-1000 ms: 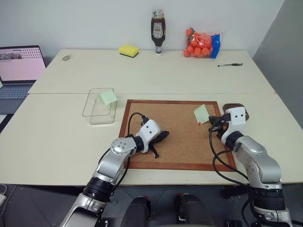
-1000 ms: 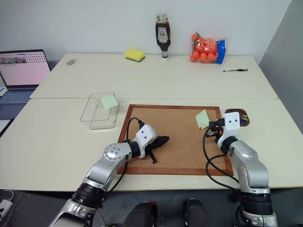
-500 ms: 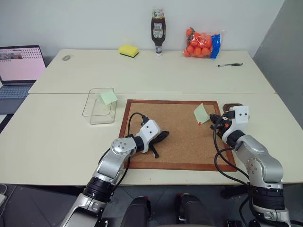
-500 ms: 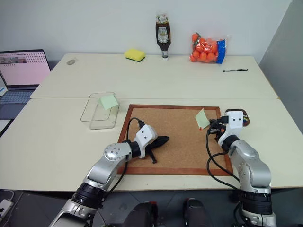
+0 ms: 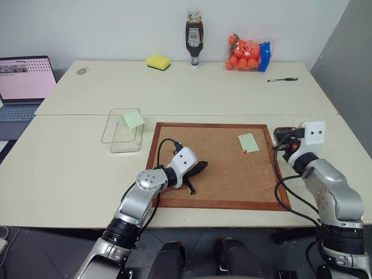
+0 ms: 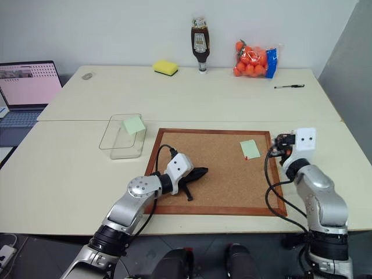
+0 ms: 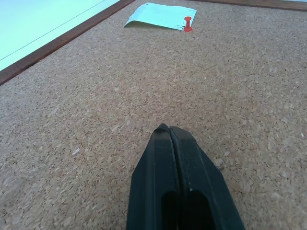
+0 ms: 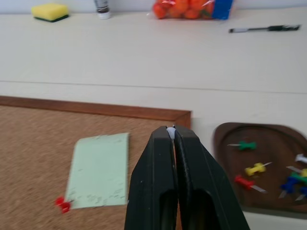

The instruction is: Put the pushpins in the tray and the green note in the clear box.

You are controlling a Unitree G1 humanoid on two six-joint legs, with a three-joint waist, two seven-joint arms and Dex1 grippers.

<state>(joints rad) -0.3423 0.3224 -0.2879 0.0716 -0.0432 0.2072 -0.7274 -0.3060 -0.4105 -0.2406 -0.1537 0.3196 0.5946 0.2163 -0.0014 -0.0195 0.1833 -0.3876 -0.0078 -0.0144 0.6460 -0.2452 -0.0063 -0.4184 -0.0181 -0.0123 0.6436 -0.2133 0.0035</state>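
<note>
Right wrist view shows you the green note flat on the corkboard, a red pushpin at one corner. The right gripper is pressed shut, holding a white pushpin. Pushpins lie in the tray, pointing different ways. The left gripper, closed, rests on cork.

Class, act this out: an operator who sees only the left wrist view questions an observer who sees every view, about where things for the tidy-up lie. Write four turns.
Operator: I see a note on the corkboard, with a red pin at its corner. Where is the tray?
Observer: The tray lies just off the board's right edge, with several pins in it.
Operator: And the clear box?
Observer: The clear box stands off the board's left side, with a second note at its far end.
</note>
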